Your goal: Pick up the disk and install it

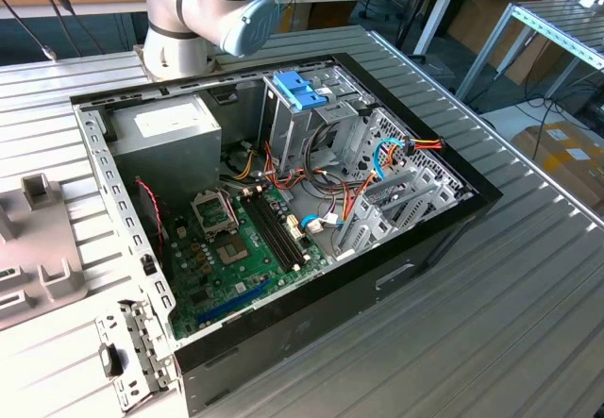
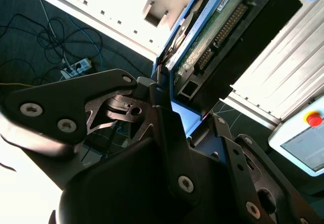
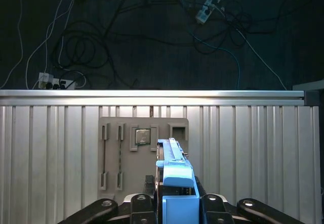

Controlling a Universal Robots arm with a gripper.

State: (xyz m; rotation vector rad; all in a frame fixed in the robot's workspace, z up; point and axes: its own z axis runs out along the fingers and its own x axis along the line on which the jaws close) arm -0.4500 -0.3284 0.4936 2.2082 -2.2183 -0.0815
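Here, in the first wrist view, the gripper (image 3: pixel 176 201) is clamped on the disk (image 3: pixel 174 173), ribbed metal table (image 3: pixel 50 148) beyond it

Disk (image 3: pixel 174 176): light-blue plastic carrier with a blue tab at its end. It stands edge-on in the first wrist view, clamped between the fingers of the gripper (image 3: pixel 174 204). The second wrist view shows the green circuit-board face, dark body and blue frame edge.

A ribbed metal table (image 1: pixel 491 324) carries an open computer case (image 1: pixel 311 328) and, at the exterior view's left, a grey fixture plate (image 1: pixel 38 258).
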